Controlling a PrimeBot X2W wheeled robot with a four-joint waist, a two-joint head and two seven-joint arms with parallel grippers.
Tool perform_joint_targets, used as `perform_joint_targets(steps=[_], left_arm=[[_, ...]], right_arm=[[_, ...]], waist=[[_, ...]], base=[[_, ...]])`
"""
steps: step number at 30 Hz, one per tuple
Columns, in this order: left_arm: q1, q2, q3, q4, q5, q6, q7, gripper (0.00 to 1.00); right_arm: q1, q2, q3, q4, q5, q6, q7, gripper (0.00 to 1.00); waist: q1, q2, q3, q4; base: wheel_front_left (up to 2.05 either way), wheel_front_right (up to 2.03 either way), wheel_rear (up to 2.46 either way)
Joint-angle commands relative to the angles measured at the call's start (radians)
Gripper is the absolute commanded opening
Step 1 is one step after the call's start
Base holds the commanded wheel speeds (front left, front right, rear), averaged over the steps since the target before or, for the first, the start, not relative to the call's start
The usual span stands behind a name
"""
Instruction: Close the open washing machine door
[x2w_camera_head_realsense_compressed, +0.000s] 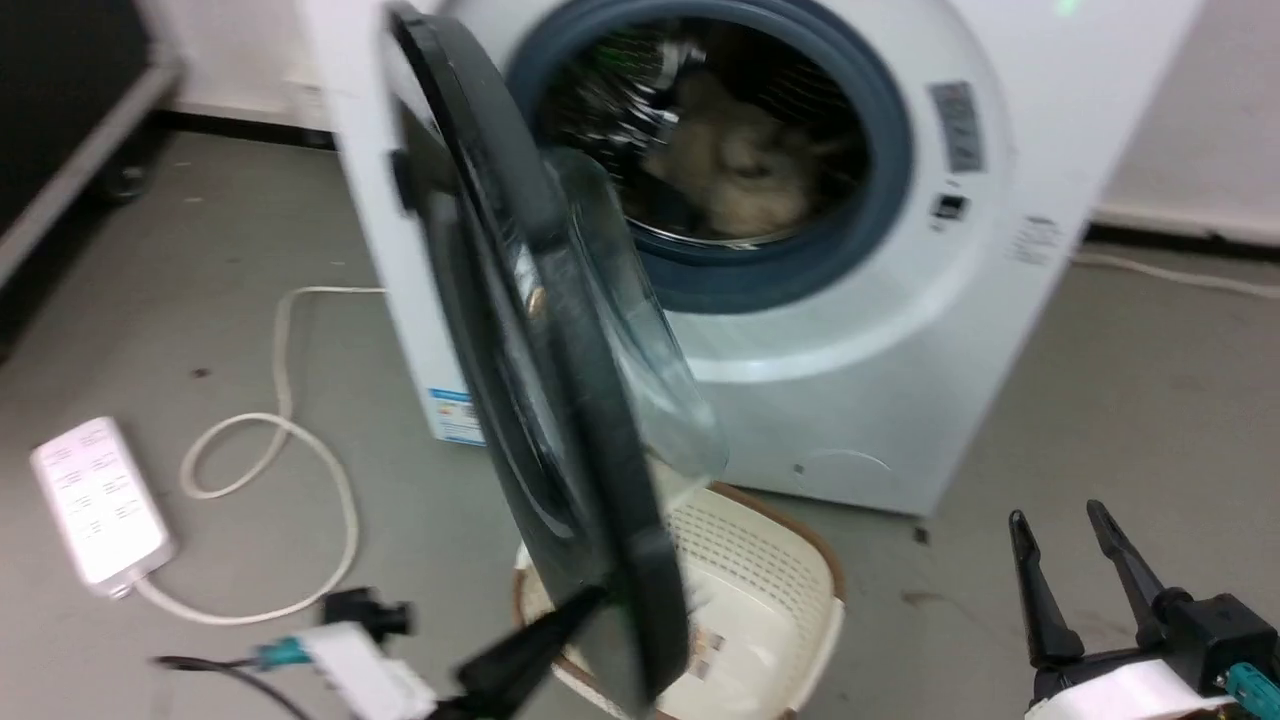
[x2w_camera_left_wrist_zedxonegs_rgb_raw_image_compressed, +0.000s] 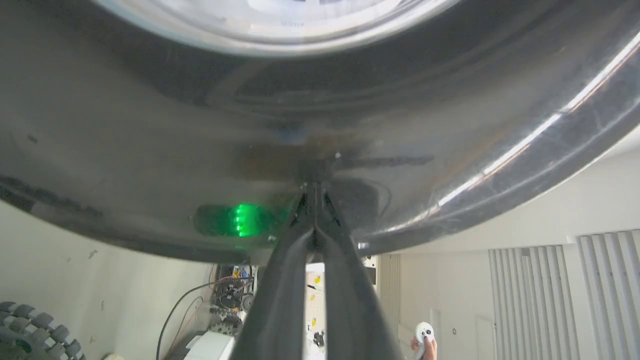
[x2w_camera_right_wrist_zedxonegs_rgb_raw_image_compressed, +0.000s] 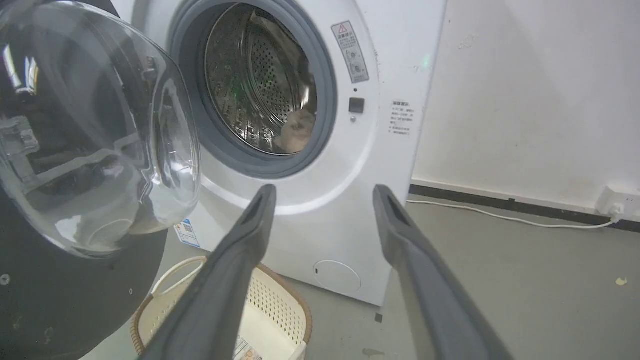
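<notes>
**Door position.** The door (x2w_camera_head_realsense_compressed: 545, 390) stands open, swung out from the machine (x2w_camera_head_realsense_compressed: 900, 330) on a hinge at the machine's left edge. In the head view it shows almost edge-on. Its glass bowl faces right, toward the drum opening, and its black outer face faces left.

**Left hand.** The left hand (x2w_camera_head_realsense_compressed: 598, 592) is low on the door's outer face, near the free edge farthest from the hinge. In the left wrist view its fingers are pressed together, with nothing between them. The tips of the left hand (x2w_camera_left_wrist_zedxonegs_rgb_raw_image_compressed: 315, 189) meet the black rim of the door (x2w_camera_left_wrist_zedxonegs_rgb_raw_image_compressed: 320, 115) and appear to touch it.

**Right hand.** The right hand (x2w_camera_head_realsense_compressed: 1058, 515) hangs with fingers apart, well clear to the right of the door. In its wrist view the right hand (x2w_camera_right_wrist_zedxonegs_rgb_raw_image_compressed: 325, 190) points at the machine (x2w_camera_right_wrist_zedxonegs_rgb_raw_image_compressed: 325, 225), with the door (x2w_camera_right_wrist_zedxonegs_rgb_raw_image_compressed: 100, 140) at the left.

**Governing relation.** The opening lies to the right of the door and beyond it. The left hand is on the opposite, outer side and is the nearer hand. A push from there, rightward and away from the robot, should swing the door about its hinge toward the opening.

**Caution.** A basket (x2w_camera_head_realsense_compressed: 770, 590) sits on the floor below the door's lower rim. Clearance cannot be judged.
</notes>
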Motion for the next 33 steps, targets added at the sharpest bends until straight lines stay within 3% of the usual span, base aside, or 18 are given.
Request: perform_joint_targets(steps=[1, 12, 17, 23, 28, 31, 32, 33], left_arm=[[-0.019, -0.004, -0.081, 0.027, -0.035, -0.036, -0.061, 0.00], [-0.283, -0.004, -0.294, 0.229, -0.175, -0.175, -0.364, 0.00], [-0.449, -0.004, -0.363, 0.343, -0.263, -0.223, -0.526, 0.00], [-0.626, -0.004, -0.405, 0.525, -0.382, -0.248, -0.756, 0.00], [-0.654, -0.004, -0.427, 0.537, -0.370, -0.250, -0.785, 0.00], [-0.604, -0.003, -0.416, 0.501, -0.278, -0.250, -0.786, 0.00], [-0.579, 0.002, -0.412, 0.482, -0.236, -0.251, -0.787, 0.02], [-0.551, 0.015, -0.410, 0.458, -0.188, -0.251, -0.794, 0.47]], right_arm=[[-0.017, -0.010, 0.002, -0.012, -0.006, 0.001, -0.004, 1.00], [-0.059, -0.030, 0.026, -0.022, 0.014, 0.001, -0.004, 1.00], [-0.074, -0.025, 0.034, -0.018, 0.025, 0.001, -0.004, 1.00], [-0.078, -0.019, 0.055, -0.008, 0.023, 0.001, -0.004, 1.00], [-0.074, -0.019, 0.059, -0.019, 0.024, 0.001, -0.004, 1.00], [-0.060, -0.025, 0.068, -0.024, 0.026, 0.001, -0.004, 1.00], [-0.053, -0.027, 0.071, -0.027, 0.028, 0.001, -0.004, 1.00], [-0.047, -0.029, 0.075, -0.030, 0.031, 0.001, -0.004, 1.00]], waist=[[0.0001, 0.0000, 0.054, -0.093], [0.0001, 0.0000, 0.189, -0.306], [0.0001, 0.0000, 0.224, -0.366], [0.0001, 0.0000, 0.216, -0.381], [0.0001, 0.0000, 0.186, -0.338], [0.0001, 0.0000, 0.158, -0.298], [0.0001, 0.0000, 0.146, -0.281], [0.0001, 0.0000, 0.136, -0.266]], base=[[0.00, 0.00, 0.00], [0.00, 0.00, 0.00], [0.00, 0.00, 0.00], [0.00, 0.00, 0.00], [0.00, 0.00, 0.00], [0.00, 0.00, 0.00], [0.00, 0.00, 0.00], [0.00, 0.00, 0.00]])
